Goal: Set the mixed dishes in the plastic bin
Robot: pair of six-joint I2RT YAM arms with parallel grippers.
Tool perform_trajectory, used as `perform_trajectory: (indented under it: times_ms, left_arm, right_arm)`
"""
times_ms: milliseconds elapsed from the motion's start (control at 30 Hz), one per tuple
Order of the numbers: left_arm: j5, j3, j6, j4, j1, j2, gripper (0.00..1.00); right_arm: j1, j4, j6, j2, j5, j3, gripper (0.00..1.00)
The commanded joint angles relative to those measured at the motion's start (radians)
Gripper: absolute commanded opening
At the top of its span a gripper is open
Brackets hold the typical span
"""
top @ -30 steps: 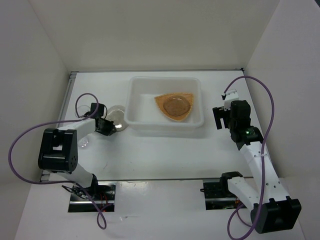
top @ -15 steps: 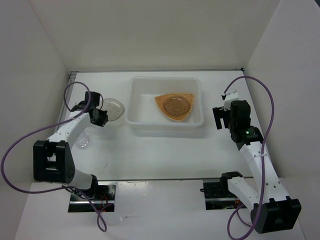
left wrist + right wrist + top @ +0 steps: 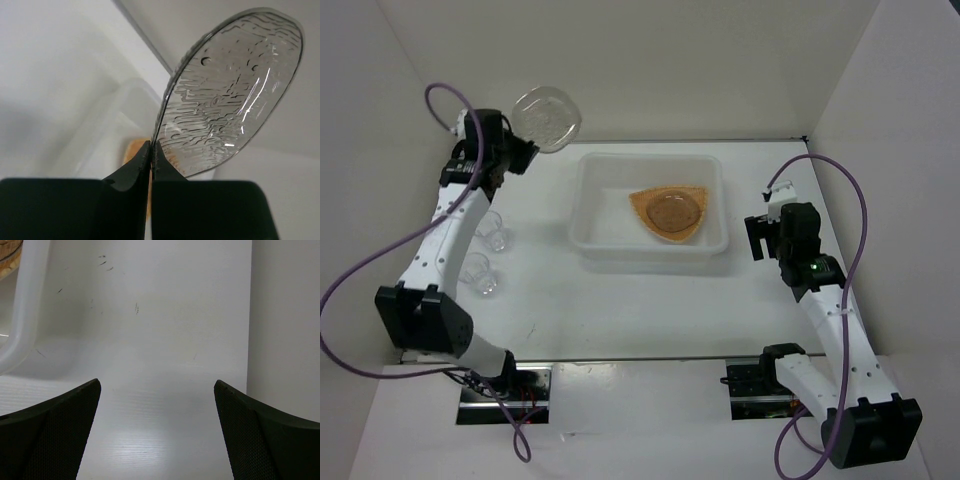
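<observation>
High at the back left, my left gripper [image 3: 523, 153] is shut on the rim of a greyish translucent saucer [image 3: 547, 119], which it holds up off the table, left of the plastic bin [image 3: 650, 246]. Up close, the saucer [image 3: 235, 95] stands on edge above the pinched fingertips [image 3: 151, 150]. The orange-tan ribbed plate [image 3: 669, 212] lies inside the bin with a round saucer on it. Two small clear cups [image 3: 497, 236] [image 3: 480, 276] stand on the table under the left arm. My right gripper [image 3: 157, 390] is open over bare table right of the bin, holding nothing.
White walls close in the table on the left, back and right. The bin's rounded corner [image 3: 15, 325] shows at the left of the right wrist view. The right wall [image 3: 285, 315] is close beside the right gripper.
The left arm has pinched the saucer beside the bin and lifted it up and back toward the far left. The right arm has not moved.
</observation>
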Motion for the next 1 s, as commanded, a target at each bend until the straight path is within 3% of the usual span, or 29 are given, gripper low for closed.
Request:
perform_trajectory:
  times_ms: [0, 133, 367, 500, 767, 967]
  left_arm:
    - [0.319, 0.173, 0.207, 0.064, -0.066, 0.199, 0.0]
    - [0.404, 0.293, 0.305, 0.024, -0.222, 0.389, 0.0]
    - [0.459, 0.39, 0.377, -0.037, -0.372, 0.559, 0.0]
    - [0.479, 0.39, 0.312, -0.007, -0.392, 0.624, 0.0]
    - [0.37, 0.537, 0.198, -0.125, -0.432, 0.774, 0.0]
    - [0.361, 0.502, 0.023, -0.162, -0.441, 0.828, 0.0]
  right_arm:
    - [-0.002, 0.058, 0.002, -0.027, 0.016, -0.004, 0.98]
    - [-0.002, 0.067, 0.002, -0.036, 0.016, -0.013, 0.98]
    - [-0.002, 0.067, 0.002, -0.056, 0.034, -0.013, 0.98]
    - [-0.002, 0.076, 0.002, -0.065, 0.034, -0.013, 0.98]
    - [-0.002, 0.076, 0.002, -0.083, 0.045, -0.022, 0.98]
    - [-0.002, 0.085, 0.002, -0.092, 0.045, -0.022, 0.98]
